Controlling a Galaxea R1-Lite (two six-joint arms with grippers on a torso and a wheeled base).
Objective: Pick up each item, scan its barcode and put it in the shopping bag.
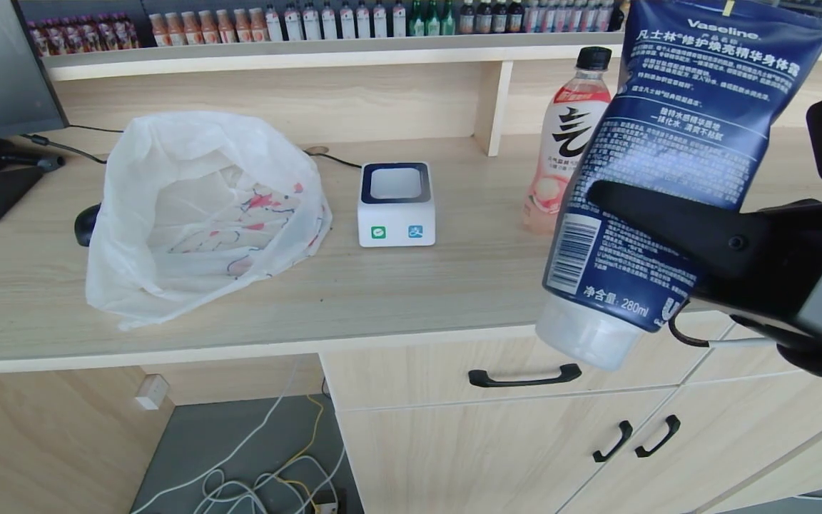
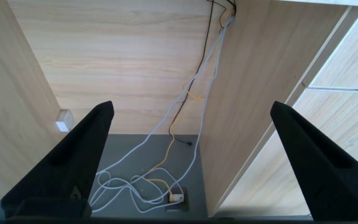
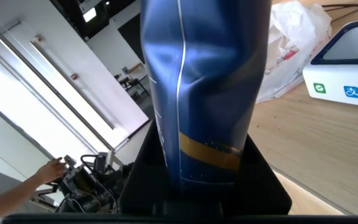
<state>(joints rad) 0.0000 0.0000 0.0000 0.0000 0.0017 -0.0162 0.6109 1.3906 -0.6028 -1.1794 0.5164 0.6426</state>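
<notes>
Tube, one and dark blue, is clamped across its lower half by the right end effector, one finger being seen over the printed face and the other hidden behind it. It is held off the worktop, at the right, over the front edge. It is tilted with the clear cap lowest and the barcode turned toward the head camera. The right arm is brought in from the right edge, raised above worktop level. The left end effector is pointed nearly level into the space under the desk, beside a wooden cabinet side, its fingers spread wide. On the worktop, from the left, one white bag is seen lying open, its mouth toward the front. One white scanner stands just right of it, not touching. One pink bottle stands upright farther right, partly hidden behind the tube.
</notes>
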